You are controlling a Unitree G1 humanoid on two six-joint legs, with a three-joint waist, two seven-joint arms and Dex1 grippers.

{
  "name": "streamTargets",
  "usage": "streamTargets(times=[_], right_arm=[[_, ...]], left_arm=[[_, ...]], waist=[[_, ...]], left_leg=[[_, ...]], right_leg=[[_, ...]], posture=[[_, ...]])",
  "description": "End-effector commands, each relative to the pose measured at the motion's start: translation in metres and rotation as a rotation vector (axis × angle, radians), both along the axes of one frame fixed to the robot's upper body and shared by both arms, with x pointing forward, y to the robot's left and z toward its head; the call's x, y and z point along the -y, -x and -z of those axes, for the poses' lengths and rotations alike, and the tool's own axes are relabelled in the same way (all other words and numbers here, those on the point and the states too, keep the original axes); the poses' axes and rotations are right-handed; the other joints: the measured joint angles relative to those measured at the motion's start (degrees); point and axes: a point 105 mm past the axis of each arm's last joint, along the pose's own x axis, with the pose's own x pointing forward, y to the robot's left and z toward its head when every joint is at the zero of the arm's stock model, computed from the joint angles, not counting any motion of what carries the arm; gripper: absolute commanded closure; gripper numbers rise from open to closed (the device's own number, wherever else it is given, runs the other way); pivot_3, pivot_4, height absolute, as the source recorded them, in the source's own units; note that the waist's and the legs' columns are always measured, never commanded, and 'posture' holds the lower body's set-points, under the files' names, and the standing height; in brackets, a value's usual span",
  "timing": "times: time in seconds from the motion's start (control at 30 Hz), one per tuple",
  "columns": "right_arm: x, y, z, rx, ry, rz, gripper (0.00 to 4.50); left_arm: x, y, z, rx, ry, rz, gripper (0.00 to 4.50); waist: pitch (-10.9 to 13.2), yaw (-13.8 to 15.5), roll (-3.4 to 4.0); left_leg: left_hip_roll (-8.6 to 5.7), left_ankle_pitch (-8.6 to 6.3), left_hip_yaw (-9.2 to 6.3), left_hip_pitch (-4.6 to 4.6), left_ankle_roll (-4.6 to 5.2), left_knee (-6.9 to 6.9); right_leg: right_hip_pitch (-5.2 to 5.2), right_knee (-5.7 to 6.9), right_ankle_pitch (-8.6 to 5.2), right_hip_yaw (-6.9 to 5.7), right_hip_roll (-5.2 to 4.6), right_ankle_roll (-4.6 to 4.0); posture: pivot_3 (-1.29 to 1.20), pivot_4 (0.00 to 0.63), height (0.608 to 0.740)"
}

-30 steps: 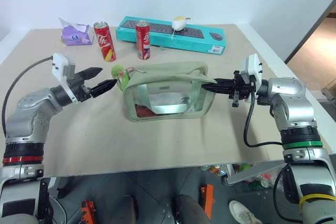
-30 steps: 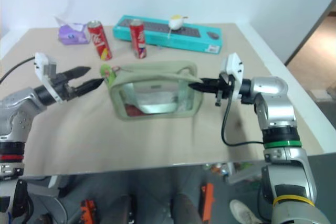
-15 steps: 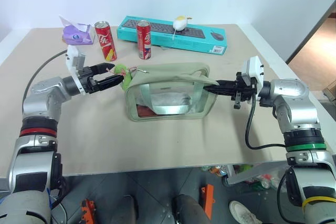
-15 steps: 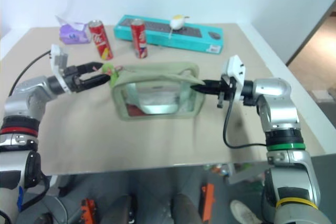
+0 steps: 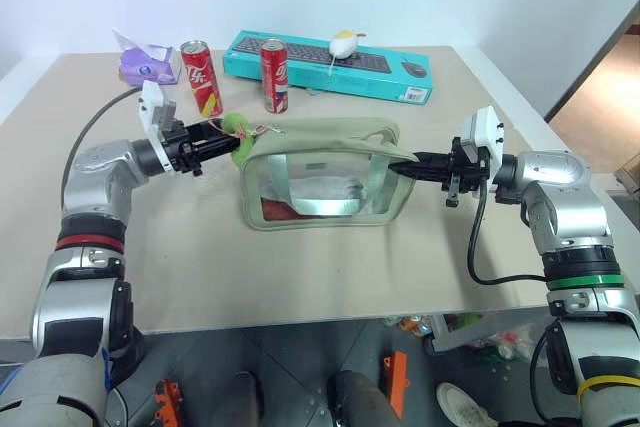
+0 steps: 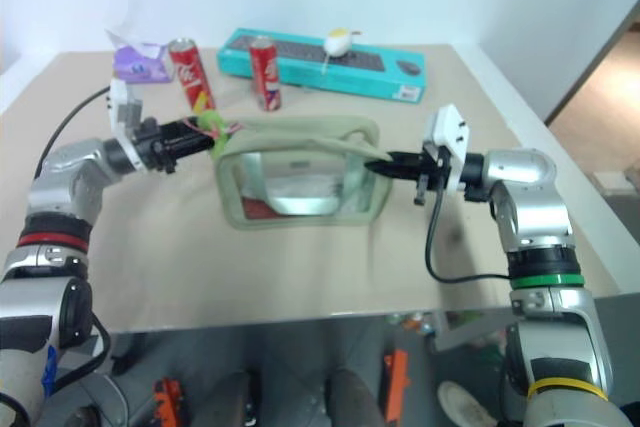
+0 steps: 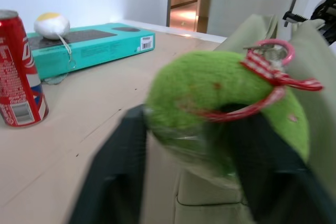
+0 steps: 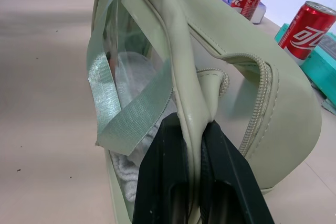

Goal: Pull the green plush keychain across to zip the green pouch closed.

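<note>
Head views. The green pouch (image 5: 322,175) stands upright near the middle of the table (image 5: 300,267), its top opening gaping. The left gripper (image 5: 222,137) is closed around the green plush keychain (image 5: 240,130) at the pouch's left end; the right gripper (image 5: 408,167) is clamped shut on the fabric at the pouch's right end. Two red cans (image 5: 200,78) and a teal box (image 5: 330,65) stand well behind.

Left wrist view. The keychain (image 7: 220,108) sits between the two black fingers (image 7: 113,177), a fuzzy, rounded lime-green body looped with a red-and-white cord and a pink ring. The pile appears soft and compressible, so the hold should be firm enough that the plush does not slip out under tension.

Right wrist view. The closed fingers (image 8: 163,177) pinch a smooth, leather-like sage fold of the pouch (image 8: 247,103); zipper teeth curve beside it, and the clear window shows white contents.

The step in hand is judged to be the pull. It is best made along the zipper line toward the right gripper, level with the teeth, while the right gripper anchors the far end and keeps the fabric taut.
</note>
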Motion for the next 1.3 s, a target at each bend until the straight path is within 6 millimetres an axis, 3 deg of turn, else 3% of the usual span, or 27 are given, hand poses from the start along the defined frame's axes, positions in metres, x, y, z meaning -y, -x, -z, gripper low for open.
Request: streamTargets(times=[0.03, 0.1, 0.33, 0.57, 0.7, 0.97, 1.27, 1.3], right_arm=[[0.004, 0.001, -0.012, 0.045, 0.012, 0.01, 4.5], [0.004, 0.001, -0.01, 0.041, 0.015, 0.008, 4.5], [0.004, -0.001, -0.008, 0.037, 0.017, 0.012, 4.5], [0.004, -0.002, -0.007, 0.036, 0.02, 0.014, 4.5], [0.007, -0.003, -0.008, 0.04, 0.018, 0.021, 4.5], [0.008, -0.003, -0.008, 0.049, 0.017, 0.029, 4.5], [0.01, -0.001, -0.007, 0.06, 0.017, 0.041, 4.5], [0.011, -0.001, -0.007, 0.06, 0.017, 0.042, 4.5]], left_arm=[[-0.008, 0.01, -0.032, 0.096, 0.029, 0.0, 3.92], [-0.009, 0.016, -0.035, 0.104, 0.016, 0.005, 4.44], [-0.011, 0.026, -0.048, 0.142, 0.024, -0.009, 4.44], [0.019, 0.025, -0.072, 0.24, 0.046, 0.025, 4.44], [0.057, 0.029, -0.085, 0.262, 0.06, 0.121, 4.44], [0.113, 0.04, -0.075, 0.239, -0.009, 0.279, 4.44], [0.115, 0.031, -0.051, 0.142, -0.158, 0.282, 4.44], [0.114, 0.033, -0.05, 0.124, -0.163, 0.3, 4.13]], waist=[[0.0, 0.0, 0.0], [0.0, -0.03, 0.0], [0.0, -0.03, 0.0], [0.0, 0.02, 0.0], [0.0, 0.05, 0.0], [0.0, -0.01, 0.0], [0.0, -0.06, 0.01], [0.0, -0.05, 0.01]], left_leg=[[0.0, 0.0, 0.0, 0.0, 0.0, 0.0], [0.0, 0.0, 0.0, 0.0, 0.0, 0.0], [0.0, 0.0, -0.03, 0.01, 0.0, 0.05], [0.0, 0.01, -0.04, 0.02, 0.0, 0.1], [-0.01, 0.01, -0.03, 0.01, 0.0, 0.11], [-0.04, 0.01, -0.06, 0.02, 0.0, 0.1], [-0.05, 0.01, -0.06, 0.03, 0.0, 0.1], [-0.05, 0.01, -0.06, 0.02, 0.0, 0.1]], right_leg=[[0.01, 0.0, 0.0, 0.0, 0.0, 0.0], [0.01, 0.0, 0.0, 0.0, -0.01, 0.0], [0.03, 0.03, 0.0, -0.02, -0.01, 0.02], [0.07, 0.03, 0.01, -0.02, -0.01, 0.06], [0.07, 0.03, 0.02, -0.02, -0.02, 0.06], [0.08, 0.03, 0.03, 0.0, 0.0, 0.04], [0.08, 0.03, 0.01, 0.03, 0.01, 0.1], [0.08, 0.03, 0.01, 0.03, 0.0, 0.09]], posture=[[0.0, 0.15, 0.74], [0.0, 0.15, 0.74], [0.0, 0.15, 0.74], [0.0, 0.15, 0.74], [0.0, 0.15, 0.74], [0.0, 0.15, 0.74], [0.0, 0.15, 0.74], [0.0, 0.15, 0.74]])
